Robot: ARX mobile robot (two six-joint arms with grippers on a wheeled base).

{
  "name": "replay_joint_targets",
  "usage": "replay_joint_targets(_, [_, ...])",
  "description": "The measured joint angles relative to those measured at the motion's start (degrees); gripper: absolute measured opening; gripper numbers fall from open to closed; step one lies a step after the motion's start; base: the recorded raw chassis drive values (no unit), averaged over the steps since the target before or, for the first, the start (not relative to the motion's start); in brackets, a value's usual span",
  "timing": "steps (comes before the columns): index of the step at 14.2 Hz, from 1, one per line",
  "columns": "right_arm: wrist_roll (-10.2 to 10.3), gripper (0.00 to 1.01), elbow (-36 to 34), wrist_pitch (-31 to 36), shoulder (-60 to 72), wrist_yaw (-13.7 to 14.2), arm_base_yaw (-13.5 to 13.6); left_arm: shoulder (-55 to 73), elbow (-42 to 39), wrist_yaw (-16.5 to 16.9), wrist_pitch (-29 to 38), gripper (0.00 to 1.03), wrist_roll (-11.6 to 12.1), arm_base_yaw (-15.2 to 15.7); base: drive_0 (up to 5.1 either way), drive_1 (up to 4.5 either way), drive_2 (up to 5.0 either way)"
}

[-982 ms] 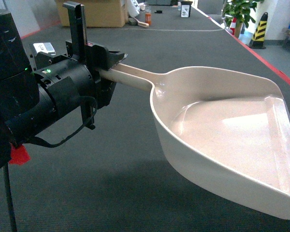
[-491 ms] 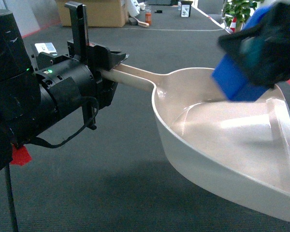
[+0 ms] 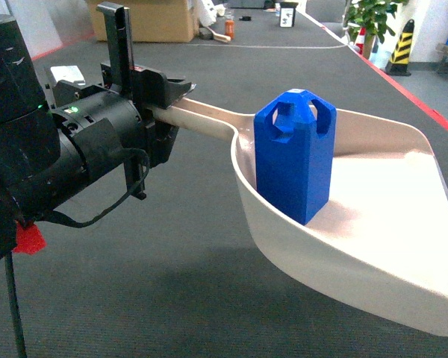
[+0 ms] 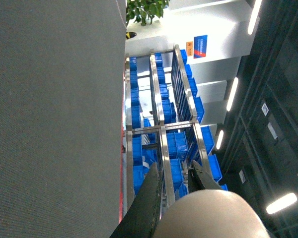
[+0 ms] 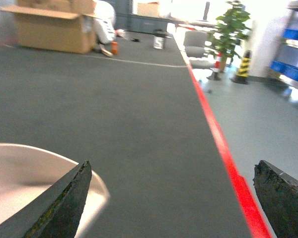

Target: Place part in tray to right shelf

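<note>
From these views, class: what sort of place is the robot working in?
Probably a warehouse or factory floor: steel racks stacked with blue crates, a red line edging the grey table top, and a striped yellow-and-black bollard near a potted plant.

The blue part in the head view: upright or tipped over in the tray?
Upright. The blue part stands on its base inside the tray, handle loops on top, near the rim closest to the handle. No claw touches it.

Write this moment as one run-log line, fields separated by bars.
left gripper: shut on tray handle | part: upright in tray | right gripper: open, empty | shelf step: not yet done
</note>
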Motion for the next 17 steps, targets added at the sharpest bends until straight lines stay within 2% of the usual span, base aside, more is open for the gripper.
replay_joint_targets(1, [-4.35, 0.98, -2.25, -0.17, -1.14, -0.50, -3.32, 0.00, 0.00, 0.09, 0.00, 0.13, 0.02, -0.26, 0.0, 0.00, 0.0])
replay_joint_targets(9, [-5.25, 0.98, -2.25, -0.22, -1.14, -0.85, -3.37, 0.00, 0.00, 0.04, 0.00, 0.13, 0.02, 0.00, 0.0, 0.00, 0.0])
replay_joint_targets(10, [-4.68, 0.96, -2.19, -1.51, -1.44, -0.85, -3.50, 0.00, 0.00, 0.04, 0.00, 0.13, 0.00, 0.00, 0.0, 0.00, 0.0])
replay_joint_targets(12, [-0.04, 0.78, -4.04, -3.78, -4.35, -0.72, -3.82, 0.00, 0.00, 0.04, 0.00, 0.13, 0.00, 0.00, 0.0, 0.00, 0.0])
replay_joint_targets(14, [1.36, 0.68, -5.57, -3.69, -6.14, -0.72, -3.82, 0.00, 0.00, -0.07, 0.00, 0.13, 0.00, 0.00, 0.0, 0.00, 0.0])
replay_joint_targets(17, [2.16, 0.59, -7.06, -3.69, -7.78, -0.72, -3.82, 0.00, 0.00, -0.04, 0.00, 0.13, 0.00, 0.00, 0.0, 0.00, 0.0])
